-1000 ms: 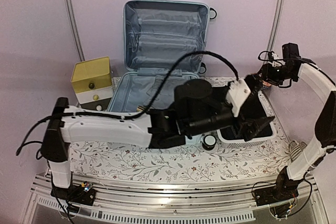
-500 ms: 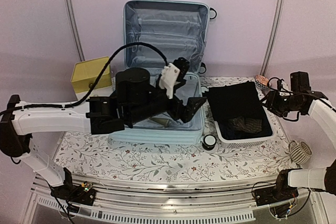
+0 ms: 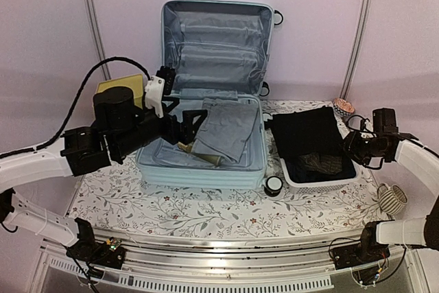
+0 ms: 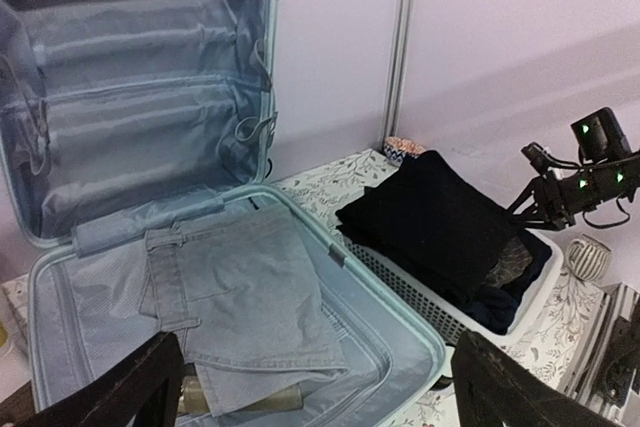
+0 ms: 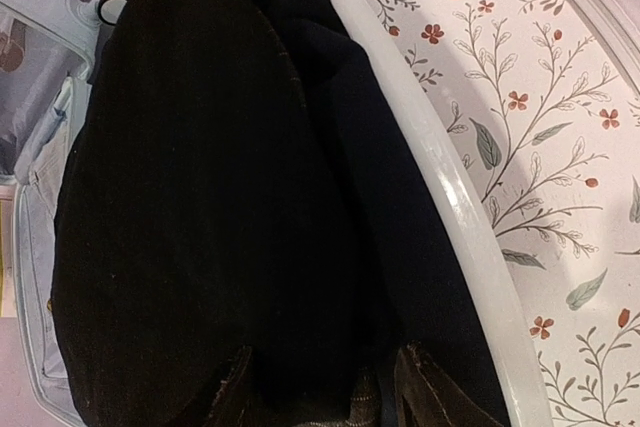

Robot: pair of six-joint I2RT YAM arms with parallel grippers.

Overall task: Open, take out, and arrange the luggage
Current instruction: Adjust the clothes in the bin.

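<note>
Luggage (image 3: 206,176) sits at the back middle of the table (image 3: 206,214). The base lies flat and the lid (image 3: 216,46) stands up against the wall, so the lining faces the arms and the inside can be reached from above. Opening looks done; unpacking does not. A folded grey garment (image 3: 226,128) lies in the base (a tan item (image 3: 199,154) peeks from under its near edge, too small to name). Black cloth (image 3: 305,132) is heaped in the basket (image 3: 322,182) just right of the luggage, likely the spot for what comes out.

Left arm: reaches in high from the left, forearm near level, wrist turned toward the base. Left gripper (image 3: 188,123) hangs over the base's left part, beside the garment. Its fingers are spread wide with nothing between them. I judge it is placed for a reach at the garment.

Right arm: elbow out to the right, forearm bent inward. Right gripper (image 3: 351,147) is at the basket's right edge, looking down on the black cloth. Its fingers are partly apart and nothing is seen clamped; whether they touch the cloth, I cannot tell.
</note>
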